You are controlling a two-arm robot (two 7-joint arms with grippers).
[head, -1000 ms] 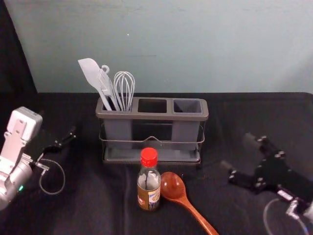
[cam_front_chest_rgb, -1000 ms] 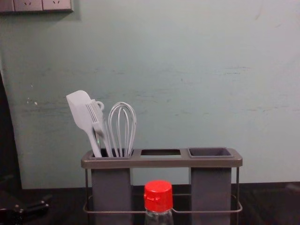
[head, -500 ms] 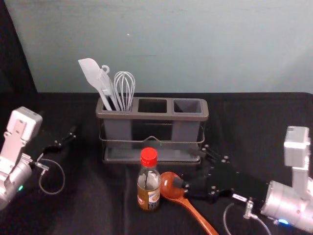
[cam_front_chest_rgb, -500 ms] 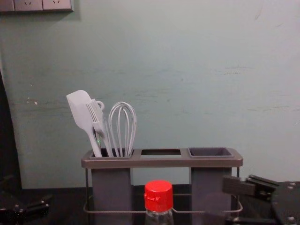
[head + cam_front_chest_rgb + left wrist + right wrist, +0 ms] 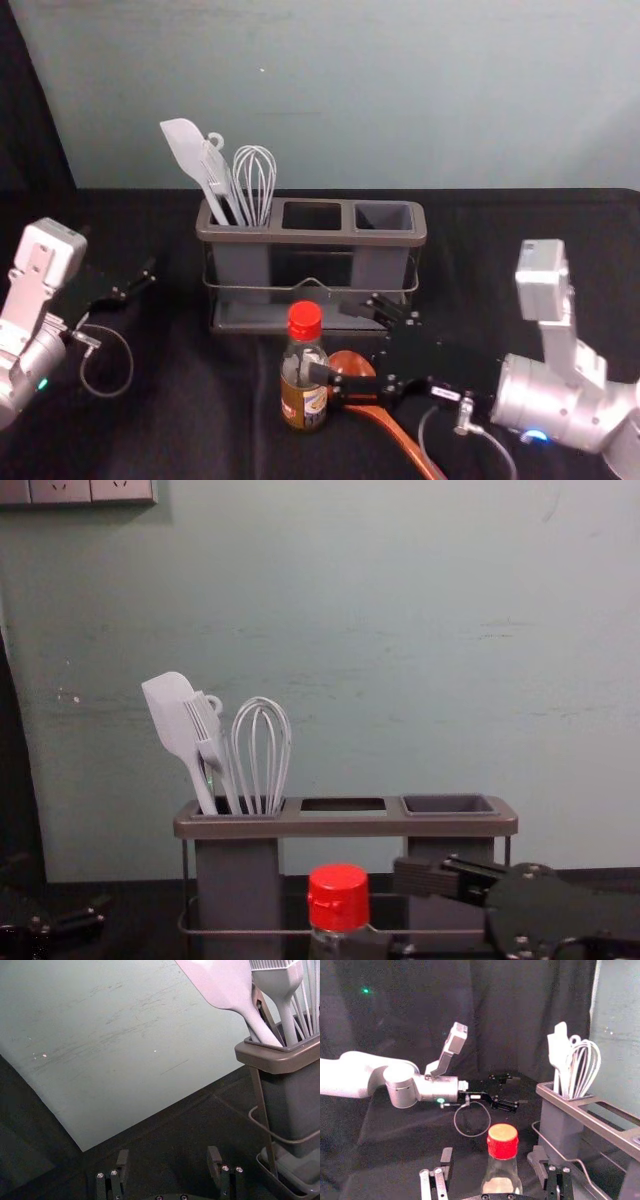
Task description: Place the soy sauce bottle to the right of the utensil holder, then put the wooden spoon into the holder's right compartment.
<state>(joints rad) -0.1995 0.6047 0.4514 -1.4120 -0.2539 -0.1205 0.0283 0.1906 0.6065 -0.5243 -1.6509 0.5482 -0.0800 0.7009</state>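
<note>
In the head view, we have the soy sauce bottle (image 5: 304, 405) upright at six o'clock from the utensil holder (image 5: 311, 239). The wooden spoon (image 5: 348, 360) lies with its bowl at the bottle's three o'clock, handle running towards half past four. Our right gripper (image 5: 332, 341) reaches over it from between three and four o'clock, spread and holding nothing. If we sweep low, the near finger could snag the spoon and shove it into the bottle.

In the right wrist view, the bottle's red cap (image 5: 502, 1142) stands ahead, between the parted fingers. Should we close too early, we could pinch only the near side of the glass and squeeze it away.

In the chest view, the fingers come in from the cap's three to four o'clock; an uneven push could tip the bottle, and the far one could catch the wire rail (image 5: 300, 932).

In the left wrist view, our idle left gripper (image 5: 169, 1151) is open and empty, at the holder's nine o'clock.
</note>
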